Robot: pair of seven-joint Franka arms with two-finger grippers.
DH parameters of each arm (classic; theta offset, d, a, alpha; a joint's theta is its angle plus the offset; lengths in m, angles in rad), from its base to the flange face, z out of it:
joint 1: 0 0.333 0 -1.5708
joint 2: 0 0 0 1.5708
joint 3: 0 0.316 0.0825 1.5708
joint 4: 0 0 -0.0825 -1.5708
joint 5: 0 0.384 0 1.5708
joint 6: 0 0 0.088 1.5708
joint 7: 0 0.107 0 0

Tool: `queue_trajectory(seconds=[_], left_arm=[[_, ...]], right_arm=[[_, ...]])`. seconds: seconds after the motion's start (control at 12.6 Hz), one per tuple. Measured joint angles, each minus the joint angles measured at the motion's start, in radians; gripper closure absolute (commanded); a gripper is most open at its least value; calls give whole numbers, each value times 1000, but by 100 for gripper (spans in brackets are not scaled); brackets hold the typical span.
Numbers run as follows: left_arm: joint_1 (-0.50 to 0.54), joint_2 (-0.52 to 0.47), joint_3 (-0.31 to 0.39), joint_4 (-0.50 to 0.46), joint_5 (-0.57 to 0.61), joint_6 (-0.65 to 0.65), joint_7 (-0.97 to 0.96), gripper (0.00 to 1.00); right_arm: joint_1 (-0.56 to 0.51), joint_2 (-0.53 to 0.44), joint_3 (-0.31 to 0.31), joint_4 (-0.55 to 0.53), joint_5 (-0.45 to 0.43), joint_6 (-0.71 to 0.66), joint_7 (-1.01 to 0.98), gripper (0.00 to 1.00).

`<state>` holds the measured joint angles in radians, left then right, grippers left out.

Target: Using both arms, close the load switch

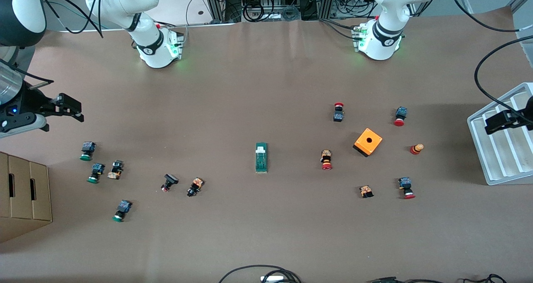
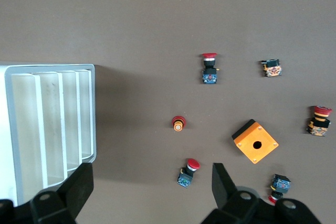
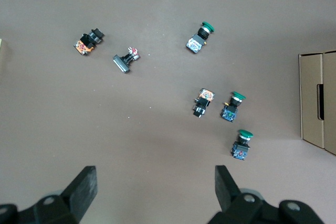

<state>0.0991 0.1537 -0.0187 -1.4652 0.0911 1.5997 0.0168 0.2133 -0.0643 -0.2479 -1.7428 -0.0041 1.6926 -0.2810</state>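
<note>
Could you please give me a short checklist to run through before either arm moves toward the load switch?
1. Load switch free to approach: ok; it lies alone mid-table, apart from every push button.
2. Left tool open: ok; its fingers stand spread in the left wrist view, above the white tray at the left arm's end.
3. Right tool open: ok; its fingers are spread over bare table near the green-capped buttons.
4. Nothing held: ok; both tools are empty.
5. Orange box off the switch: ok; it sits well toward the left arm's end.
6. Switch already closed: cannot tell.
</note>
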Motion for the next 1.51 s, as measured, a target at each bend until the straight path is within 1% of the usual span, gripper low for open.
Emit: queue_trajectory(seconds=[0.24,0.56,1.11,1.35,1.51], left_arm=[[-3,-1,-7,2,-54,1,0,0],[-13,-6,-51,7,-57,14,-1,0],[-18,-4,-66,7,-56,33,1,0],[-53,-22,-86,12,-53,41,-34,0],[-99,-56,-88,18,-52,46,-90,0]], right_arm=[[0,0,-1,4,0,0,-17,0],[-6,0,-6,12,0,0,-39,0],[-5,2,-4,12,0,0,-39,0],[-4,2,-4,13,0,0,-39,0],[-4,2,-3,13,0,0,-39,0]])
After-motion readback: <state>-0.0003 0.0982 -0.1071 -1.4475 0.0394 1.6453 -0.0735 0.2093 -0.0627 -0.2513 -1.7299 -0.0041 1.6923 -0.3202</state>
